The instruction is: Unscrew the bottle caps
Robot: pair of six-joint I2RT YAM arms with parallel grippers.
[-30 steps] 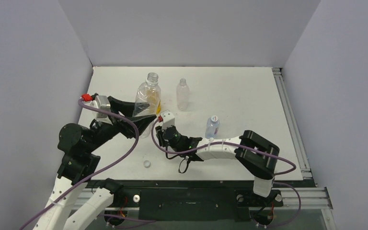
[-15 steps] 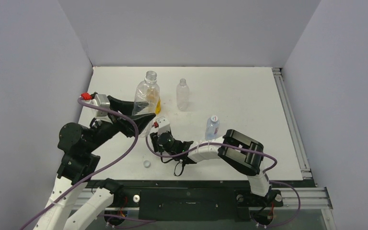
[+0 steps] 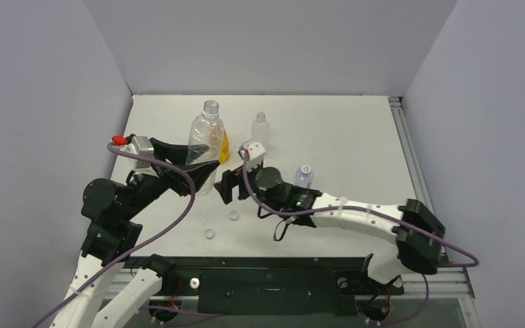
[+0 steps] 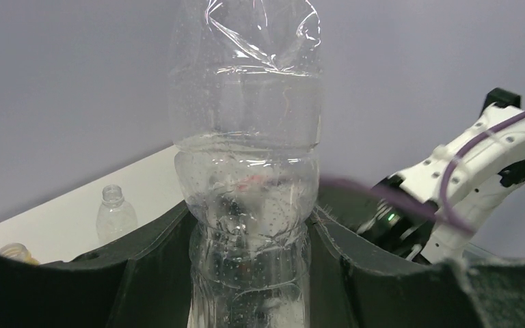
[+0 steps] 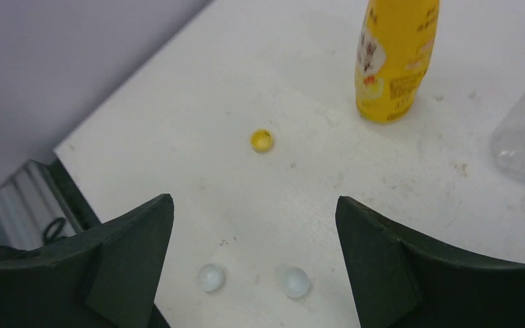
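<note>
Overhead: left gripper (image 3: 202,166) pinching the big clear bottle (image 3: 206,137) low on its body, neck bare and open; yellow bottle (image 3: 225,146) just behind, largely covered by it; small clear bottle (image 3: 260,133) farther back on the table (image 3: 355,137), also uncapped; short bottle (image 3: 303,182) off to the right, blue-topped cap (image 3: 305,168) screwed on, right arm (image 3: 355,215) crossing just in front of it; right gripper (image 3: 227,186) high over the table beside the big bottle's foot, opening hard to judge from up here; loose white cap (image 3: 234,215) just near that gripper, second white cap (image 3: 210,234) closer to the arm bases.

Right wrist view only: black fingers (image 5: 130,260) spread wide with nothing between them; yellow cap (image 5: 262,140) lying on bare table, apart from the yellow bottle; both white caps side by side lower down; curved edge of a clear bottle at the right border. Yellow cap not picked out from overhead, perhaps masked by the left arm.

Left wrist view only: big bottle upright and filling the middle, wall crinkled near the top, pressed on both sides by the dark fingers; small clear bottle and the yellow bottle's open neck low on the left; white link of the right arm behind on the right.
</note>
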